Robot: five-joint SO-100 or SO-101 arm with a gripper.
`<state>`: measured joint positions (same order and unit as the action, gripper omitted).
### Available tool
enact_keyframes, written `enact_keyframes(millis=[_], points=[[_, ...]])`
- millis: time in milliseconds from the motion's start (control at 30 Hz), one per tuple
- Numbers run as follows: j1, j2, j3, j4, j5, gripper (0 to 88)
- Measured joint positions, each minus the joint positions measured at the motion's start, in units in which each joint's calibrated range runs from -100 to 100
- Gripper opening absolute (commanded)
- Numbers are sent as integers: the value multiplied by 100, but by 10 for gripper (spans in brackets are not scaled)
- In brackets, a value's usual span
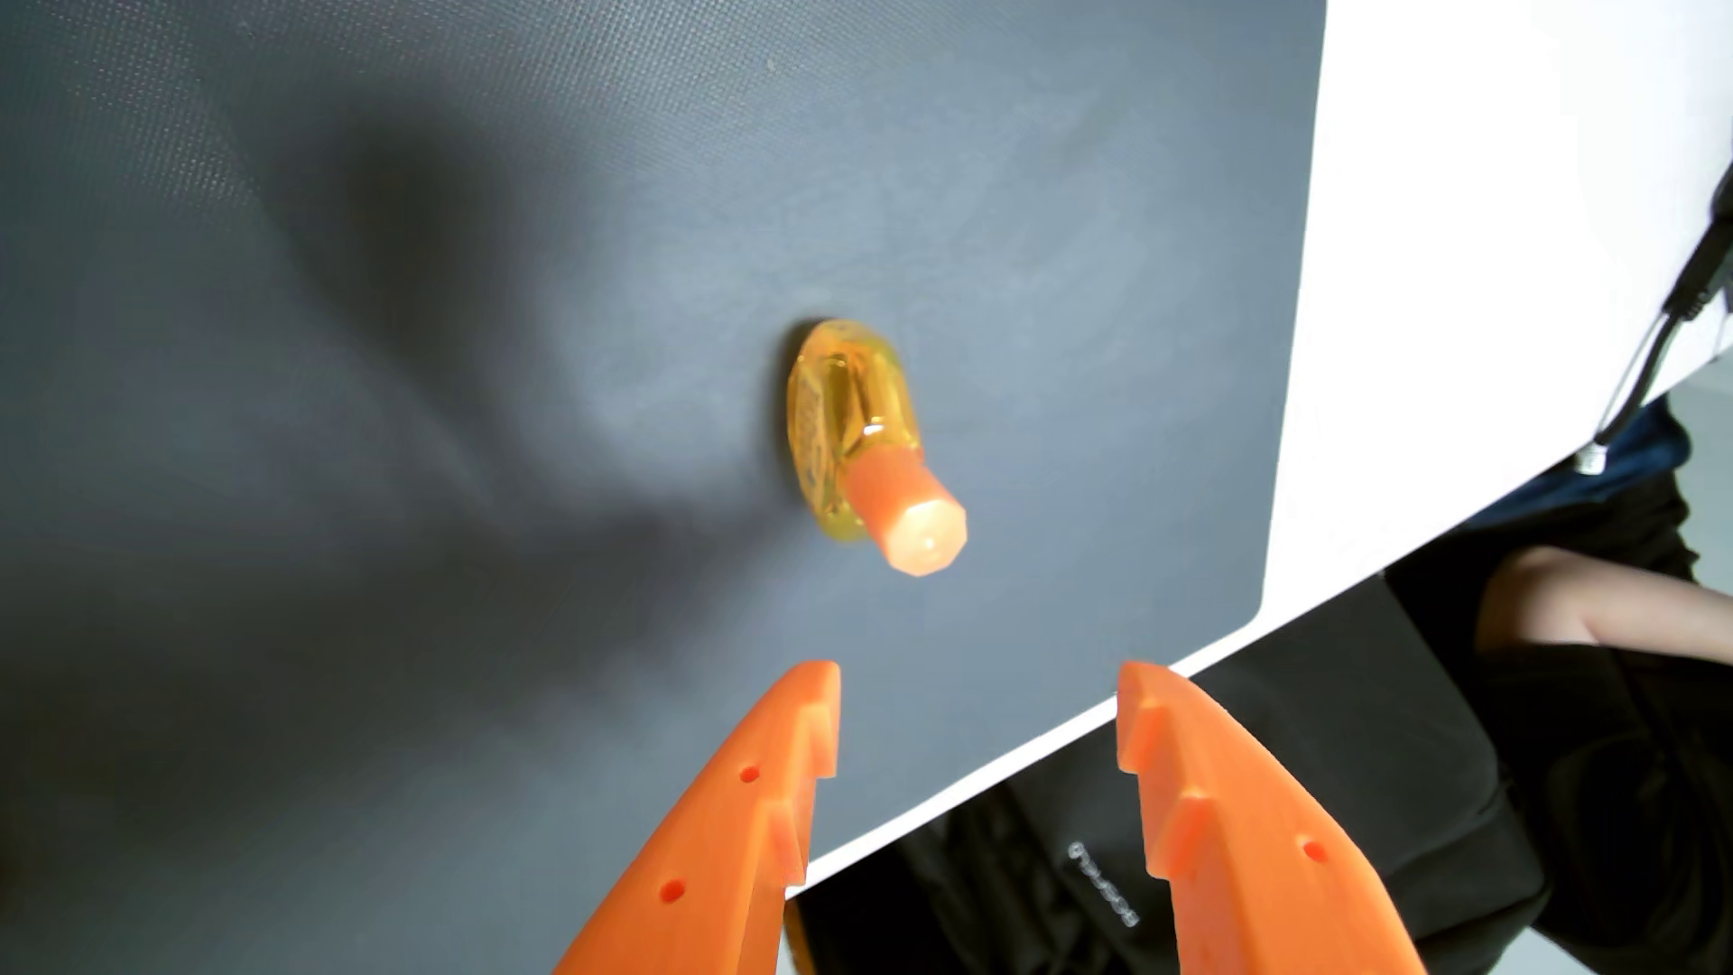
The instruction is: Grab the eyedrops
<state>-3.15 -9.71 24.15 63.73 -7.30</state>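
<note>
On the dark grey, finely woven mat (469,469), near its right edge in the wrist view, stands the small eyedrop bottle (849,422) of clear amber-yellow plastic, a flattened oval body with glossy highlights and a faint printed label on one side. It is upright, seen from above, and topped by a faceted orange screw cap (914,520) with a matt, slightly translucent finish. The mat has a fine grid texture and a rounded corner; soft shadows fall across it to the left of the bottle. Under the mat lies a smooth white tabletop (1500,234), showing as a bare strip to the right of the bottle.

Below the bottle in the picture, the orange plastic gripper (975,698) has its two fingers spread wide, holding nothing and well clear of the cap. Each finger (731,816) is a tapered wedge with stepped, saw-like teeth on the inner face and small round holes in its flat side. Beyond the table edge, right of the bottle, thin black cables (1669,328) hang, and a person's bare arm (1594,609) rests against dark clothing.
</note>
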Motion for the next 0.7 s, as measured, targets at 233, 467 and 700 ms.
enact_keyframes(millis=[233,467,700], points=[[-15,704,-379,9,-89,224],[-15,1051,-388,17,-204,226],[-15,1484,-686,26,-204,225]])
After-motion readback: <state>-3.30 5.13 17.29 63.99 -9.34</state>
